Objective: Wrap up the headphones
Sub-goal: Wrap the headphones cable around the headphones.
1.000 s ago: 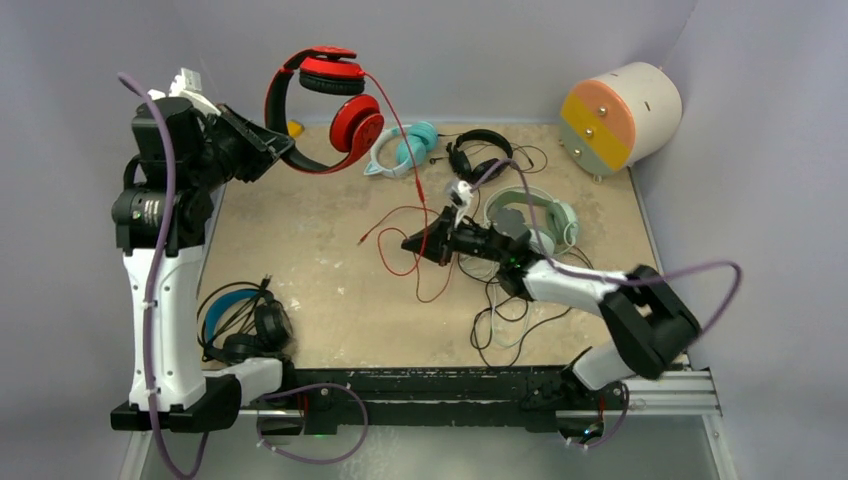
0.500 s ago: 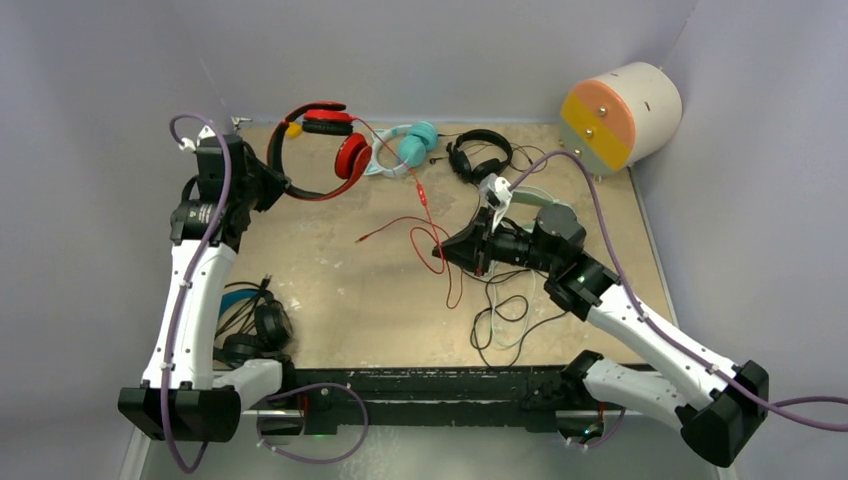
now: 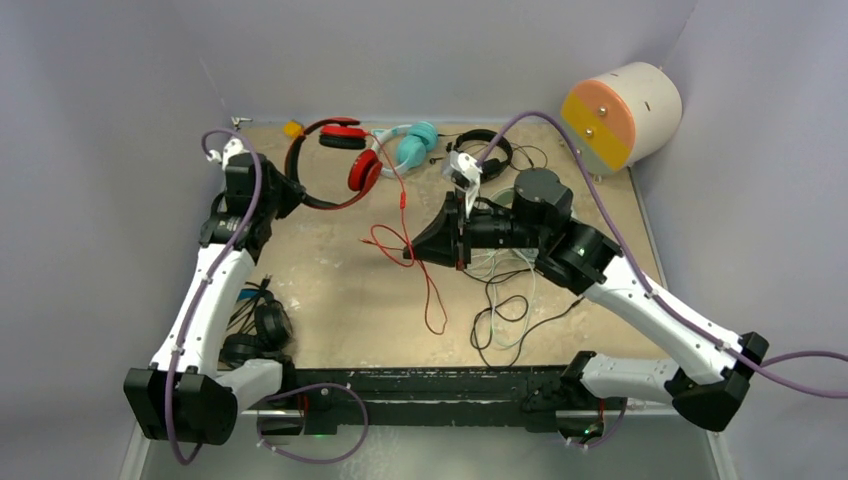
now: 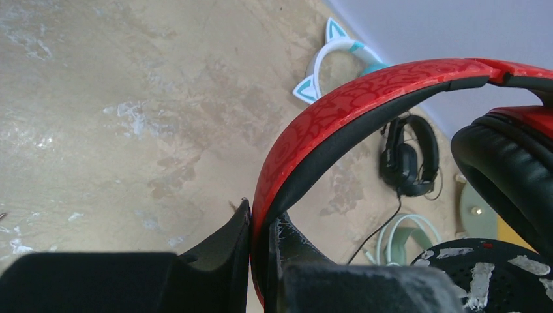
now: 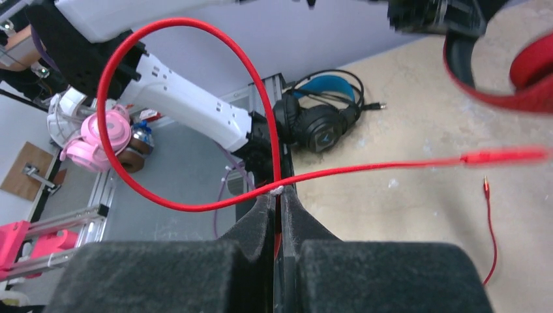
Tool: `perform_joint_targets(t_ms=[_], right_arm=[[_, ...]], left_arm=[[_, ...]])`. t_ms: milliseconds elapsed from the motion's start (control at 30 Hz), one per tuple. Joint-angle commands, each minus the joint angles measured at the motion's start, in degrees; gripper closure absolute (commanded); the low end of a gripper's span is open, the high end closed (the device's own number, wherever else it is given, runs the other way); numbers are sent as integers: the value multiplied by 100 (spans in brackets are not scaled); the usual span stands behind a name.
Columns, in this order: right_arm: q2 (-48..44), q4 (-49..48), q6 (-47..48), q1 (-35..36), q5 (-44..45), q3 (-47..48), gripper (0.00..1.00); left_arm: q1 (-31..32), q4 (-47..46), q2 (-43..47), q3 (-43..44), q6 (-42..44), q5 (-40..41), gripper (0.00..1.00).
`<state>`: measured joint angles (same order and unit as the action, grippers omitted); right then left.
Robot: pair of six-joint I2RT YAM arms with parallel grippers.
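Grey walls (image 3: 450,50) close round scuffed tan table (image 3: 330,290), black-blue headphones (image 3: 255,325) at near-left edge, L gripper (image 4: 261,225) clamped on red headphones (image 3: 350,170) band nr back edge, open tabletop betw. arms, R gripper (image 5: 276,199) pinched on their red cable (image 5: 391,167), drum (image 3: 620,112) in back-right corner.

This is looking like a robotics lab cell: a left arm (image 3: 205,300) and a right arm (image 3: 650,310) are standing bolted to an aluminium rail (image 3: 450,385) running along the counter's (image 3: 330,290) 6 o'clock edge, with purple cables (image 3: 560,125) looping off them. Plain lilac-grey screens (image 3: 450,50) are closing the counter in from 9 through 12 to 3 o'clock. Wired headphones (image 3: 410,143) are lying scattered over the scuffed beige top, and past the 7 o'clock corner the right wrist view is showing a grey floor (image 5: 182,169), more aluminium framing (image 5: 98,195) and a pink headset (image 5: 104,134).
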<state>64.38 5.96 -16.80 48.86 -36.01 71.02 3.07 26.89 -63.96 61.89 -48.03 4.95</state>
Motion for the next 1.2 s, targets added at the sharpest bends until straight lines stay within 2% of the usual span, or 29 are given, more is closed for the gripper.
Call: perform_joint_targets(t_ms=[0, 233, 500, 733, 1167], right_arm=[[499, 278, 93, 49, -94, 819, 100], [1415, 242, 53, 124, -249, 2020, 100], [2046, 619, 166, 128, 134, 3160, 100], [2404, 735, 5, 126, 91, 3723, 100], [2700, -177, -569, 277, -406, 3329, 100]], left_arm=[[537, -925, 51, -114, 176, 374, 100], [1090, -1066, 7, -424, -67, 380, 100], [1528, -1270, 33, -1108, -66, 486, 100], [1805, -1526, -68, -1509, -172, 519, 100], [2077, -2205, -740, -1236, -1302, -420, 100]])
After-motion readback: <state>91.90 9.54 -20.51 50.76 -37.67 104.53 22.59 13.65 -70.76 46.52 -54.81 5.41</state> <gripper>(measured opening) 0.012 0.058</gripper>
